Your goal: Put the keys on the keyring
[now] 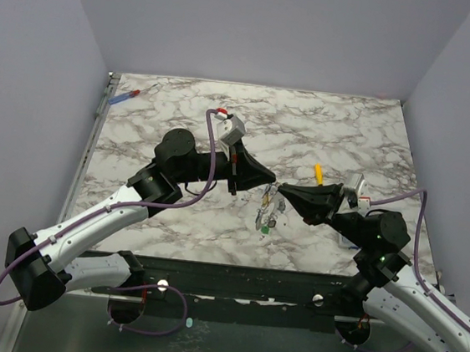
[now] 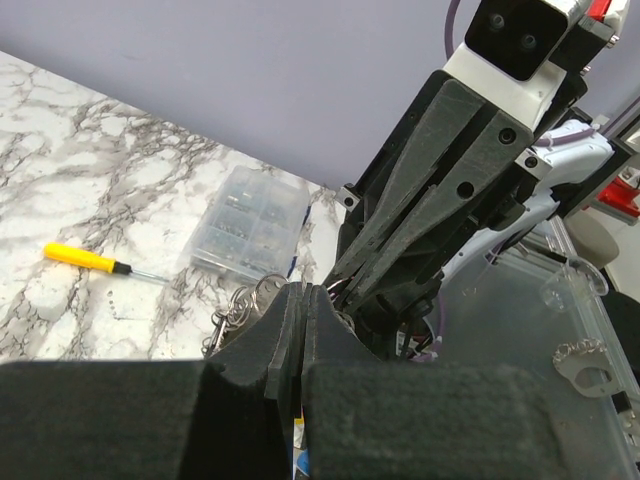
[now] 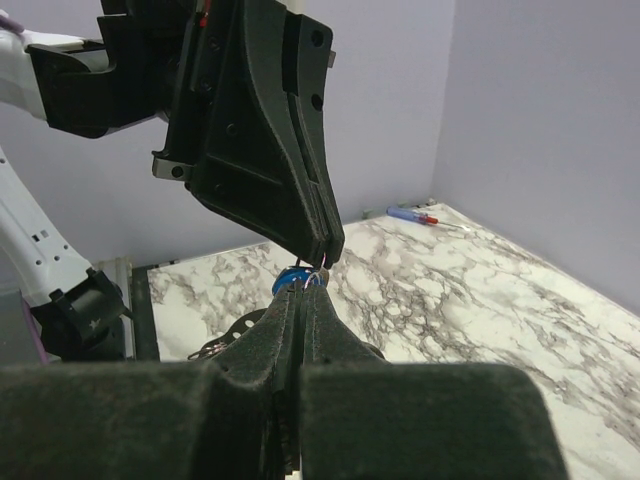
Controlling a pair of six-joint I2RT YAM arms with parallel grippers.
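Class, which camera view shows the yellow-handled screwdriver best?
Left wrist: the yellow-handled screwdriver lies whole, handle and shaft clear. The top view shows only its small yellow handle; the right wrist view does not show it.

Centre blocked, far side open
The left claw (image 1: pixel 273 180) and right claw (image 1: pixel 283 190) meet tip to tip above the keys (image 1: pixel 267 215), closing the centre; a yellow-handled screwdriver (image 1: pixel 318 174) and clear plastic box (image 1: pixel 356 189) crowd the right side; the far tabletop (image 1: pixel 341 124) lies open.

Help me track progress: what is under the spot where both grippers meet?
A bunch of keys, one tagged green, over the marble table. The shut jaws cover whatever they pinch, and whether the bunch rests on the table is unclear.
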